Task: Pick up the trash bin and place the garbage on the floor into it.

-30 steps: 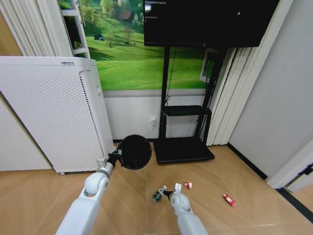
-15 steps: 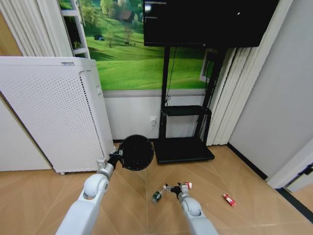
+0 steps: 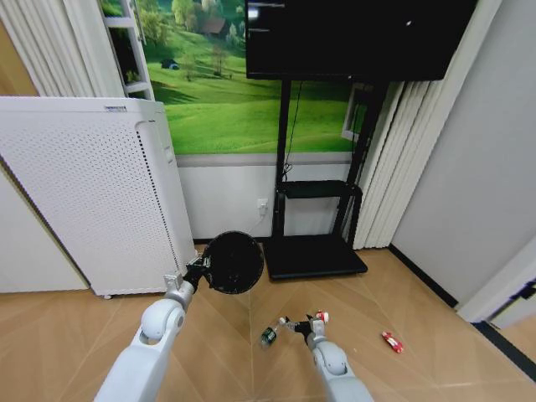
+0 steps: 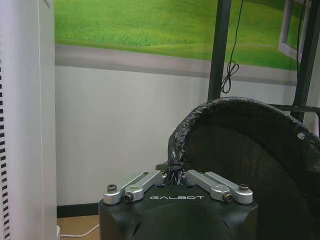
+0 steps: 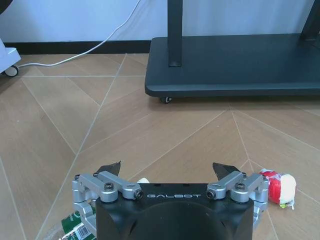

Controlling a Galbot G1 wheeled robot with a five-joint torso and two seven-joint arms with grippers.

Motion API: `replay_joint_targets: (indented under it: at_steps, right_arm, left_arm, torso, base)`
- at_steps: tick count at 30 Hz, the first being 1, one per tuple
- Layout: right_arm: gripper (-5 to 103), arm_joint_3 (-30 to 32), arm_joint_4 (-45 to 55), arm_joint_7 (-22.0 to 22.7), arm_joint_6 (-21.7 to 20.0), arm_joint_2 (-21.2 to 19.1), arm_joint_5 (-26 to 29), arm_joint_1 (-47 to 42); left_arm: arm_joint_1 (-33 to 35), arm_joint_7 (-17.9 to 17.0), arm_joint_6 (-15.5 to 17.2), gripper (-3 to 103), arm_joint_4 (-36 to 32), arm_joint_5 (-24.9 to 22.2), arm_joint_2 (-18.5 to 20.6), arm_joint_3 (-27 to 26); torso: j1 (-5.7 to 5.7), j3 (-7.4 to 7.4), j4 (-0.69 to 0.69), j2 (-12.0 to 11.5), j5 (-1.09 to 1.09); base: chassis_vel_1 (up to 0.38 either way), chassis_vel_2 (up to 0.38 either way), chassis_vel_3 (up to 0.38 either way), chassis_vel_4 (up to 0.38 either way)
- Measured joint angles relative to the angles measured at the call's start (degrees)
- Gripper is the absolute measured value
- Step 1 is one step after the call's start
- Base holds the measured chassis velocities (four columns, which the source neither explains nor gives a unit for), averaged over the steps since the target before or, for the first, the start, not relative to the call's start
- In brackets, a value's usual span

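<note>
The trash bin is held aloft by its rim, clamped in the left tool. The right tool, jaws apart, is lowered over the bottle at 6 o'clock on the floor; all garbage is yet uncollected.

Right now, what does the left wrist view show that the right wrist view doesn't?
Left wrist view: the left pincer shut on the rim of the trash bin, bin liner bunched at the grip, with the white perforated appliance beside it. Right wrist view: the right pincer open, low over the floor, the bottle under one side, a red-and-white item by the other. Both share the white wall and the black stand.
</note>
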Motion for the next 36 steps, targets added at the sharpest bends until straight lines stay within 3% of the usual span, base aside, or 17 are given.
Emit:
replay_joint_targets:
  at_steps: [16, 20, 22, 23, 26, 29, 36]
  right_arm:
    - [100, -0.1, -0.1, 0.3, -0.2, 0.2, 0.0, -0.3]
    - [100, -0.3, -1.4, 3.4, 0.0, 0.6, 1.2, 0.3]
    - [100, -0.5, -2.1, 8.5, -3.2, 1.3, 5.0, 1.3]
    - [100, -0.5, -2.1, 8.5, -3.2, 1.3, 5.0, 1.3]
    - [100, -0.8, -4.7, 17.1, -6.2, 2.6, 10.9, 3.3]
    - [100, -0.7, -6.7, 20.7, -7.5, 3.5, 14.6, 4.7]
    - [100, -0.3, -13.0, 21.4, -7.9, 5.3, 16.0, 8.2]
  left_arm:
    - [0.3, 0.1, 0.0, 3, 0.1, 0.3, -0.5, -0.4]
    - [0.6, 0.1, -0.1, 3, 0.1, 0.4, -0.6, -0.6]
    - [0.9, 0.1, -0.2, 3, -0.2, 0.5, -0.6, -0.7]
    - [0.9, 0.1, -0.2, 3, -0.2, 0.5, -0.6, -0.7]
    - [1.5, 0.0, -0.2, 3, -0.9, 0.5, -0.7, -0.6]
    - [2.0, -0.1, -0.2, 3, -1.4, 0.6, -0.8, -0.5]
    - [2.5, -0.3, -0.1, 3, -2.1, 0.7, -0.4, -0.5]
  torso:
    - [0.0, 0.0, 0.03, 0.0, 0.0]
    - [0.0, 0.0, 0.01, 0.0, -0.01]
    - [0.0, 0.0, 0.0, 0.0, 0.0]
    - [0.0, 0.0, 0.0, 0.0, 0.0]
    - [0.0, 0.0, -0.01, 0.0, 0.0]
    - [0.0, 0.0, -0.02, 0.0, 0.0]
    - [0.0, 0.0, 0.0, 0.0, 0.0]
  base:
    - [0.116, 0.105, -0.105, -0.107]
    - [0.093, 0.084, -0.118, -0.106]
    - [0.0, 0.0, 0.0, 0.0]
    - [0.0, 0.0, 0.0, 0.0]
    - [-0.04, -0.029, 0.028, 0.021]
    - [-0.038, -0.03, 0.026, 0.02]
    - [0.0, 0.0, 0.0, 0.0]
